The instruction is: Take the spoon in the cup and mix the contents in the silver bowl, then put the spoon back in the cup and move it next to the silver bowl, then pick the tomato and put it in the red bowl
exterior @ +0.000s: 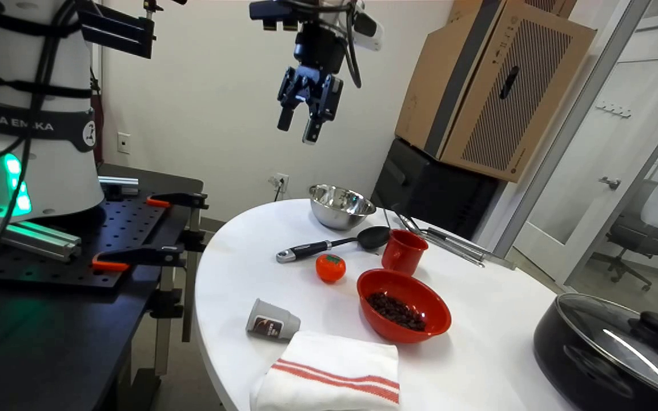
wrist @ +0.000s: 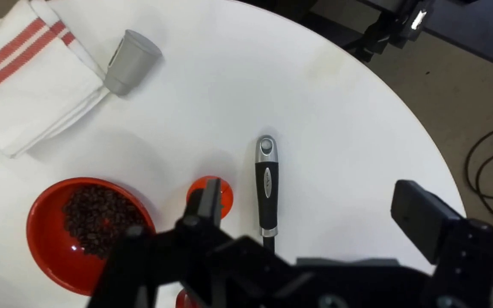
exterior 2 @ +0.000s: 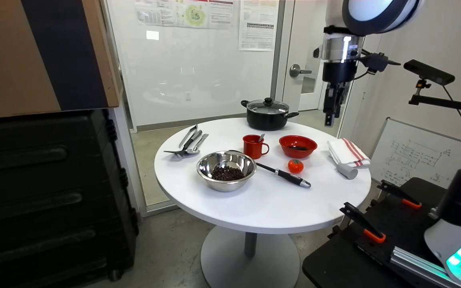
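Note:
High above the round table, my gripper (exterior: 298, 125) stands open, its spread fingers (wrist: 420, 218) holding nothing. The thin spoon (exterior 2: 261, 137) leans inside the small red cup (exterior 2: 251, 148), only its handle showing. Dark beans lie in the silver bowl (exterior 2: 224, 186), which is beside the cup with a small gap. In both exterior views the tomato (exterior: 330, 268) rests on the table near the cup; from the wrist, one finger partly covers the tomato (wrist: 227, 199). Beans also fill part of the wide red bowl (exterior: 383, 328). In the wrist view the silver bowl is hidden.
A black-headed serving spoon (exterior: 372, 237) lies between silver bowl, tomato and cup. A folded striped towel (wrist: 37, 85) touches a tipped grey cup (wrist: 131, 64). Metal utensils (exterior 2: 192, 142) lie at the table's edge, and a lidded black pot (exterior 2: 268, 121) stands beyond the red dishes.

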